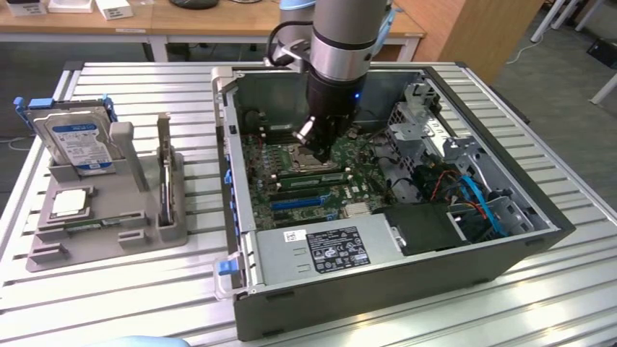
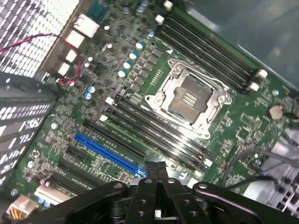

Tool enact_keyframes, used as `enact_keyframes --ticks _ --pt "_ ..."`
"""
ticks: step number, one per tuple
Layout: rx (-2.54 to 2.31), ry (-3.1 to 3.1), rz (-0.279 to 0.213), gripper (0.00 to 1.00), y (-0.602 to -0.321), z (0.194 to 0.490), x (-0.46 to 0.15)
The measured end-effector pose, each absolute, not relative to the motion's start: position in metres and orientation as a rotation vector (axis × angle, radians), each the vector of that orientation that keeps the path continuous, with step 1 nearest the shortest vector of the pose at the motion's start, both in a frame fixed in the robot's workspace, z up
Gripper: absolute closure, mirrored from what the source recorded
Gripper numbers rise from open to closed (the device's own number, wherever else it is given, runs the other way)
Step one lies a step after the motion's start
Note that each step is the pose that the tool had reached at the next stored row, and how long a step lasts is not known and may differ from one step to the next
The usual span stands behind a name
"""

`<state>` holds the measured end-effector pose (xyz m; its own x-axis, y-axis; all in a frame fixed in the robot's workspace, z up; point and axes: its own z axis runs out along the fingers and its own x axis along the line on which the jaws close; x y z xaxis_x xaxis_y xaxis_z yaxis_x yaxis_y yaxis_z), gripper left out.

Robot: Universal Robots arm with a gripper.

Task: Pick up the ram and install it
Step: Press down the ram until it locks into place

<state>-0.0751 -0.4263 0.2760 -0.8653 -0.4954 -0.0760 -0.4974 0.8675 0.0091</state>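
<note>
The hand [image 1: 313, 148] is clenched, its two fingers pressed together with nothing seen between them. It hangs inside the open computer case [image 1: 540, 238], low over the motherboard [image 1: 289, 191] and just beside the empty processor socket [image 2: 187, 98]. In the wrist view the closed tips of the hand [image 2: 156, 170] sit over the end of the black memory slots [image 2: 154, 130], next to a blue slot [image 2: 105, 149].

The ram [image 1: 313, 176] appears as a long green stick lying along those slots, right by the hand. Whether it is pushed fully home cannot be told.

At the front of the case the power supply [image 1: 323, 253] carries a black label and a small white one. Their print is too small to read.

To the exterior view's left of the case stands a grey holder [image 1: 135, 238]. In it a silver hard drive [image 1: 77, 141] with a blue label stands upright, its writing unreadable, and a square silver processor chip [image 1: 69, 202] lies flat.

Case and holder rest on a ribbed metal table [image 1: 405, 318]. Beyond the case are wooden desks [image 1: 222, 22] and a grey floor.
</note>
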Motion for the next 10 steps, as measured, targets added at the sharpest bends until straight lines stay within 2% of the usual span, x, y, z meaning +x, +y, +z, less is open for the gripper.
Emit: enact_keyframes --ticks 10 --pt "-0.554 3.018 0.035 0.9 -0.4263 0.2759 -0.0751"
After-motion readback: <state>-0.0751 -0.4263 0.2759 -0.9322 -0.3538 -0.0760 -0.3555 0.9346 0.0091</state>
